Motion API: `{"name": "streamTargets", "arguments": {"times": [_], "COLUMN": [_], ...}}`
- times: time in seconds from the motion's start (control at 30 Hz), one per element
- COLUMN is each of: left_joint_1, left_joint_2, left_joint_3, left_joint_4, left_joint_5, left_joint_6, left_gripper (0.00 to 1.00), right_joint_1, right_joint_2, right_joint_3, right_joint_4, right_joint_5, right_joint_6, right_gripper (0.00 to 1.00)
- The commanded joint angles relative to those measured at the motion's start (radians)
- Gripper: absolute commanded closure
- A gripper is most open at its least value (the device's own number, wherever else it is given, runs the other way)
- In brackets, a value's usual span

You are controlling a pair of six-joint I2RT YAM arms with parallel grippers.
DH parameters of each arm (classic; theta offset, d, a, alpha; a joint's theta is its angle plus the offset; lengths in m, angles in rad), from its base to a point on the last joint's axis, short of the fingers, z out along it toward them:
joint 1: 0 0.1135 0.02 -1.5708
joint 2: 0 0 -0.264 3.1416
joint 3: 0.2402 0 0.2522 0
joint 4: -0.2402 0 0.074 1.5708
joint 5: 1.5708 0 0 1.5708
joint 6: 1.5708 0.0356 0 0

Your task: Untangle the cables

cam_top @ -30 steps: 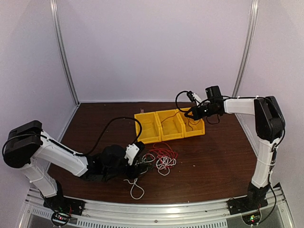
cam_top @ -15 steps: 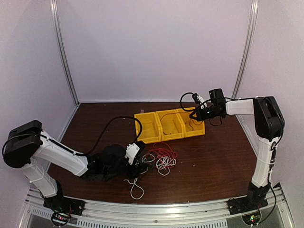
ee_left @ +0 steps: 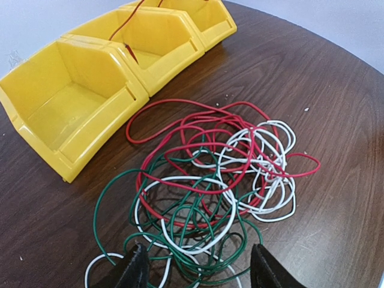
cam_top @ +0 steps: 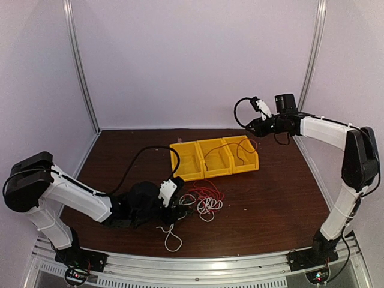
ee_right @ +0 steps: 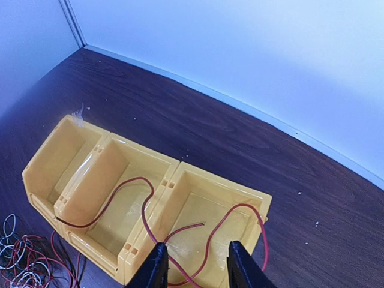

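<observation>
So the cables [ee_left: 210, 180] are 1 messy pile of red, white and green loops on the dark wood table [cam_top: 270, 198], sitting just in front of the row of 3 yellow bins [ee_left: 96, 141]. 1 white loop trails off the pile toward the near edge. The left gripper [ee_left: 201, 273] is down low at the near side of the pile with its jaws spread apart, not clamping anything. A few green and white loops lie in the gap between its fingers, but I can't tell if they touch the fingers. The right gripper [ee_right: 198, 269] hangs up in the air over the right end of the bins, jaws also apart and gripping nothing. Below it a separate red cable [ee_right: 133, 179] is draped across the middle and right bins. It crosses the divider between them, and part of it loops around inside the right bin.
</observation>
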Motion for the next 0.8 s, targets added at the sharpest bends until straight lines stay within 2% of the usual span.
{"name": "streamTargets", "arguments": {"times": [0.0, 0.2, 0.33, 0.57, 0.77], "left_joint_1": [0.003, 0.003, 0.003, 0.003, 0.004], "left_joint_2": [-0.005, -0.034, -0.066, -0.108, -0.125], "left_joint_3": [0.005, -0.009, -0.031, -0.067, -0.077], "left_joint_4": [0.015, 0.024, 0.032, 0.011, 0.008], "left_joint_5": [-0.013, -0.061, -0.086, -0.11, -0.119], "left_joint_6": [-0.013, -0.048, -0.077, -0.095, -0.095], "left_gripper": [0.41, 0.41, 0.41, 0.41, 0.41], "right_joint_1": [0.031, 0.2, 0.268, 0.322, 0.344], "right_joint_2": [-0.001, 0.004, 0.048, 0.202, 0.255], "right_joint_3": [-0.014, -0.032, 0.0, 0.111, 0.129], "right_joint_4": [-0.058, -0.115, -0.144, -0.261, -0.22], "right_joint_5": [0.081, -0.022, -0.11, -0.145, -0.109], "right_joint_6": [-0.082, -0.215, -0.268, -0.34, -0.293], "right_gripper": [0.64, 0.67, 0.65, 0.58, 0.58]}}
